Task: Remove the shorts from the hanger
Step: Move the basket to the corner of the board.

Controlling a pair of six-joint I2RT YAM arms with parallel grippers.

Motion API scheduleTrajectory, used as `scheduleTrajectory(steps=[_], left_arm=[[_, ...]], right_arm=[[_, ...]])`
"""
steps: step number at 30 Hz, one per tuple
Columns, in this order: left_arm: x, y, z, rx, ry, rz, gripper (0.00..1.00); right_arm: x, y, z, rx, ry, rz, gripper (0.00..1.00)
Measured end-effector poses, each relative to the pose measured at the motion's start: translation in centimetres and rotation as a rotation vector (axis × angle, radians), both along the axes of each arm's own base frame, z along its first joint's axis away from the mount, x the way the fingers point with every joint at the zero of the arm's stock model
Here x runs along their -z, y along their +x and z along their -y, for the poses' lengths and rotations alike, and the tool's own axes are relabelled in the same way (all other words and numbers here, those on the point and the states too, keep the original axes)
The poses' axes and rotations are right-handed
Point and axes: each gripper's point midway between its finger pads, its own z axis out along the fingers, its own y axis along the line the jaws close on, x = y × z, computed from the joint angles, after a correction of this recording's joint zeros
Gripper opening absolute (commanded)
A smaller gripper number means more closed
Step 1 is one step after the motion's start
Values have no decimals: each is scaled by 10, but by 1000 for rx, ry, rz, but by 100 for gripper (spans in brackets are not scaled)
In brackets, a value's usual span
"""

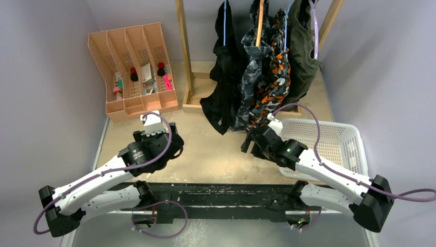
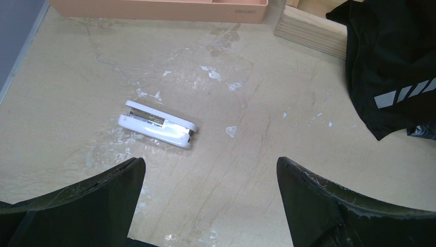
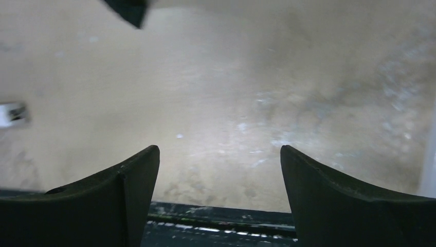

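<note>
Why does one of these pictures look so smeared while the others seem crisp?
Right wrist view: blurred throughout, the table just a smear; whether from motion or focus, I cannot tell. Left wrist view: sharp, the white stapler and the table scuffs crisp. Top view: even, soft light, only faint shadows, the shorts clear.

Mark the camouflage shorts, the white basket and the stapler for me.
camouflage shorts (image 1: 277,77), top external view, middle of the hanging fabric.
white basket (image 1: 337,122), top external view, far rim.
stapler (image 2: 157,124), left wrist view, its top side.
</note>
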Motion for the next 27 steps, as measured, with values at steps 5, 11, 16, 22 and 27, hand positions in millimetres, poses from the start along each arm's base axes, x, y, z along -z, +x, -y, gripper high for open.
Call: scheduleTrajectory(steps=[5,11,16,22,27], left_arm=[[-6,-2,-2,0,-31,22,100],[-13,-3,-5,-2,-62,46,100],[-13,-3,-6,-2,-64,48,100],[-14,-3,-7,-7,-60,53,100],[-14,-3,-7,-10,-57,56,100]], right_arm=[[-49,7,-33,-174,141,131,82],[-108,-6,-64,-411,291,275,76],[-156,-13,-111,-552,263,341,78],[-199,-8,-155,-542,135,397,79],[-232,24,-153,-411,25,470,80]])
